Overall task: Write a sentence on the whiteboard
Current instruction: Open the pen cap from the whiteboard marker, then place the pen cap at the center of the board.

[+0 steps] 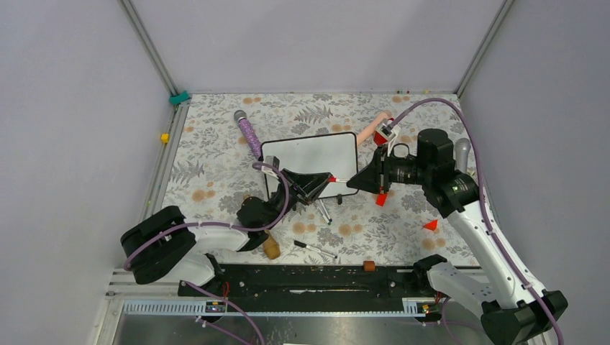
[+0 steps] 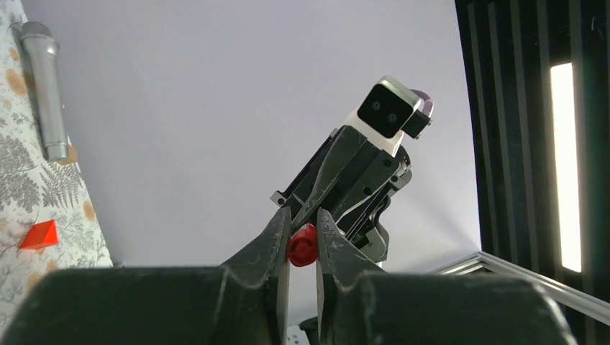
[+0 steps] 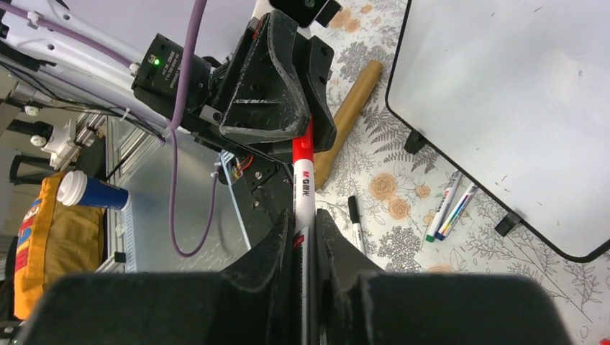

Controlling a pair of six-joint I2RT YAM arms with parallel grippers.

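Top external view: whiteboard point(image 1: 311, 152) lay flat on the floral table point(image 1: 216, 129), at mid-table towards the far side, one corner turned slightly. Its face was plain white apart from a few small dark specks seen from the right wrist.

Left gripper point(image 1: 327, 178) and right gripper point(image 1: 352, 181) met tip to tip above the board's near right corner, both raised off the cloth.

Right wrist view: right pincer was pinched narrow on the white barrel of a red-and-white marker point(image 3: 303, 183), which ran straight out from between its fingers. Far end of the marker went into the left pincer.

Left wrist view: left fingers were pressed tight on the red cap point(image 2: 303, 246), one pad on each side. I could not tell whether the cap was seated on the barrel or already loose.

Around the board:
- purple microphone point(image 1: 249, 133) just beyond its far left corner
- silver microphone point(image 2: 43, 86) at the table's right side
- wooden cylinder point(image 3: 349, 118) beside the board's near left corner
- black marker point(image 1: 314, 249) loose on the cloth near the front edge
- green and blue markers point(image 3: 449, 205) side by side, tucked against the board's near edge
- red triangle point(image 1: 430, 225) on the cloth under the right arm
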